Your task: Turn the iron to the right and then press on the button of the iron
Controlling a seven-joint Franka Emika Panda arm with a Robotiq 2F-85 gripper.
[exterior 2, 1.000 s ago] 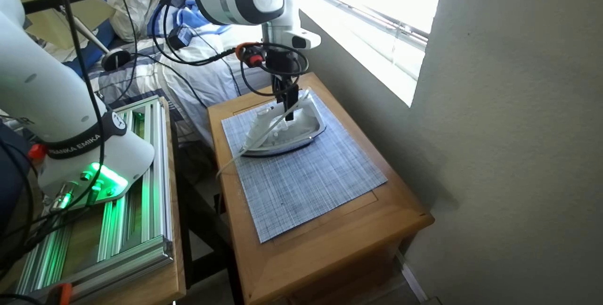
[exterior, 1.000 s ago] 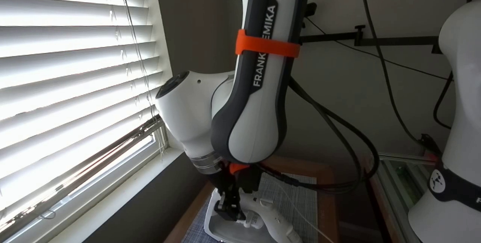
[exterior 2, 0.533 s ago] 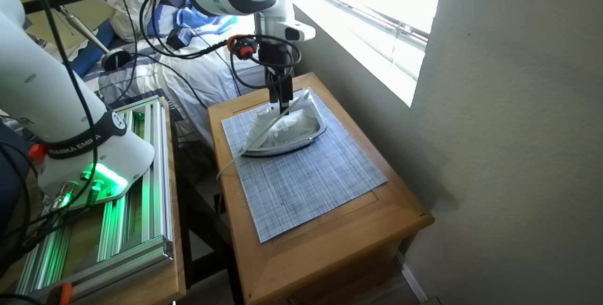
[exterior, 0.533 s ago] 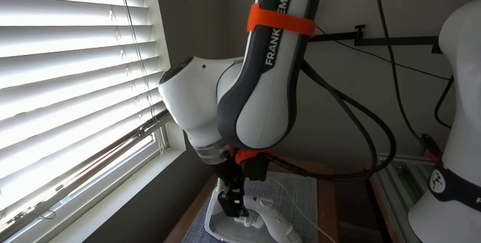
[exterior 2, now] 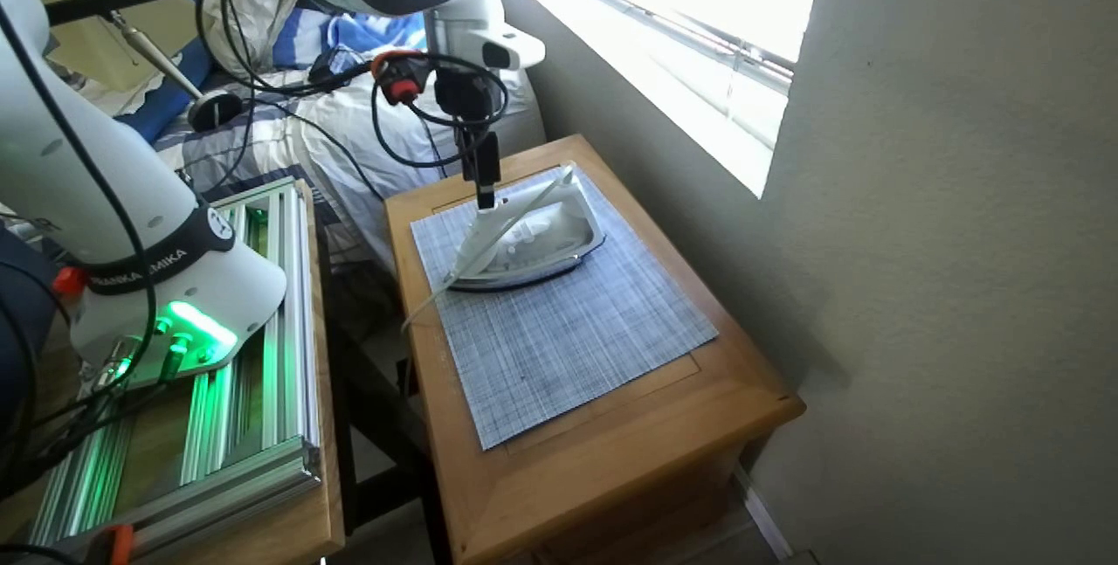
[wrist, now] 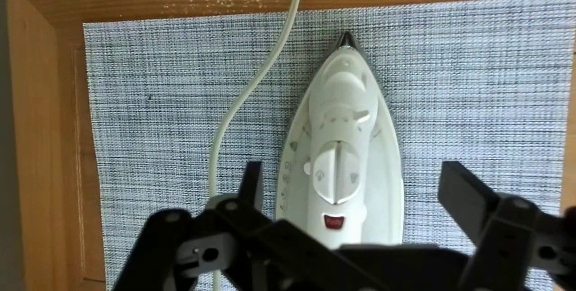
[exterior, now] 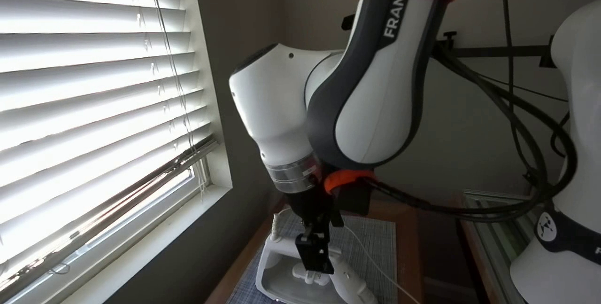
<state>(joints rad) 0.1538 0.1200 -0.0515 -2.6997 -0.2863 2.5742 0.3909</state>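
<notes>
The white iron [exterior 2: 550, 237] rests on the mat; its body also shows in an exterior view [exterior: 277, 257]. In the wrist view the iron [wrist: 382, 169] points its nose to the top of the picture. Its handle top carries a split pair of white buttons [wrist: 348, 174] and a dark red light [wrist: 334, 222]. My gripper [wrist: 348, 183] is open and empty, one finger to each side of the handle as seen from above. In both exterior views the gripper [exterior: 321, 266] [exterior 2: 486, 198] hangs at the handle; whether it touches cannot be told. The iron's rear is hidden behind the gripper in the wrist view.
The iron's thin white cord [wrist: 243, 95] runs across the mat left of it in the wrist view. The grey woven mat [exterior 2: 568, 355] lies on a wooden table [exterior 2: 629, 469]. A wall and window sill [exterior: 164, 243] stand close beside the table. A bed [exterior 2: 306, 146] lies behind.
My gripper has moved along the iron and slightly up, rightward in an exterior view and leftward in the exterior view with the bed. The iron looks to be in the same place.
</notes>
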